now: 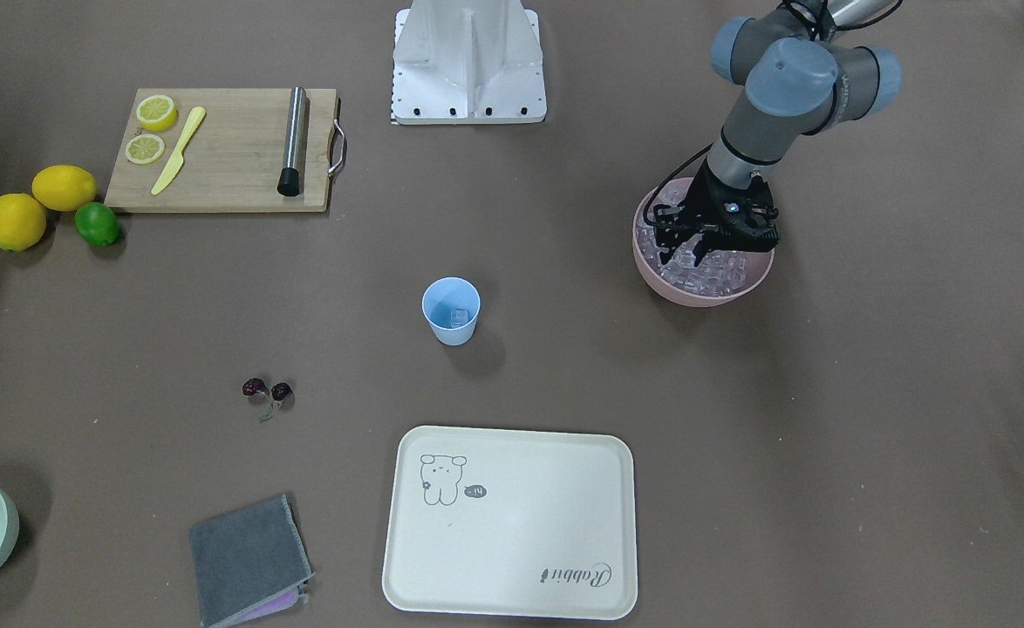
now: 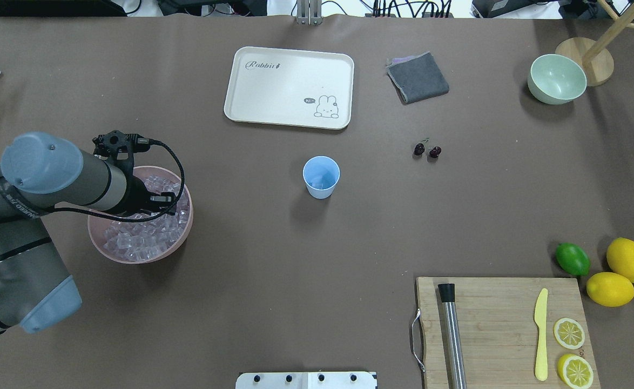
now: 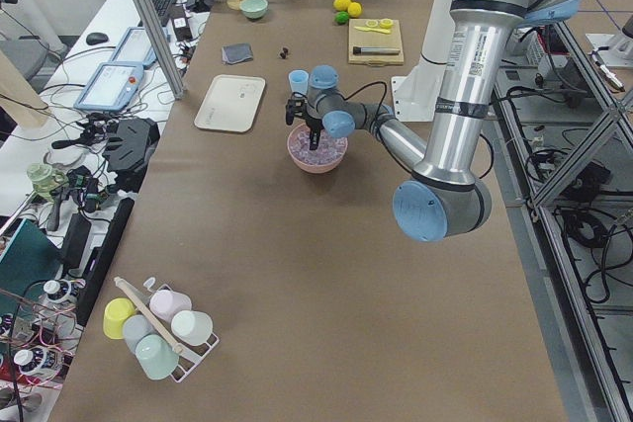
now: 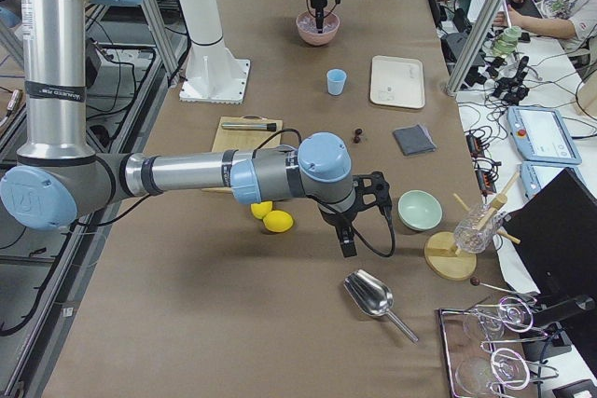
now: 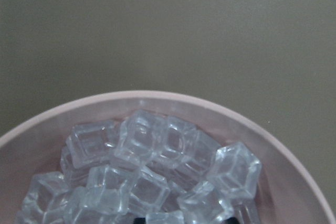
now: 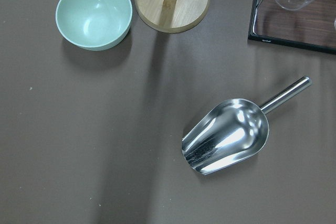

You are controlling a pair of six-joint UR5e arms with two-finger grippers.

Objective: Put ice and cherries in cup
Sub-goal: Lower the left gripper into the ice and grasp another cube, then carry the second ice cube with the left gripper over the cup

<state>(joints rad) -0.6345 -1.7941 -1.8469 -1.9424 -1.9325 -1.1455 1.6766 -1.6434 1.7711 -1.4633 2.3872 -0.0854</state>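
In the pink bowl [image 1: 704, 295], at nine o'clock of the cup [image 2: 321, 189] in the overhead view, the left tool [image 1: 685, 253] stands down among the ice [image 5: 157, 156]. Its fingers are still spread and closing, not yet clamped on a cube. We judge the cubes to be hard, light and slick, so the best hold is squarely across two flat faces of a topmost, free-lying cube. The cherries [image 2: 427, 151] lie on the tabletop at about two o'clock of the cup. We expect them to be soft, quick to roll and easily bruised, so a light pinch near where the stems meet looks safest. The left wrist view shows the cubes' faces close up and the fingertips at the bottom edge. In the overhead view the forearm partly covers the tool, while the front-facing view shows it, and what looks like one cube in the cup. Only the right-side view shows the right tool [image 4: 347, 240], above the tabletop near a metal scoop [image 6: 226, 135], and it is open.
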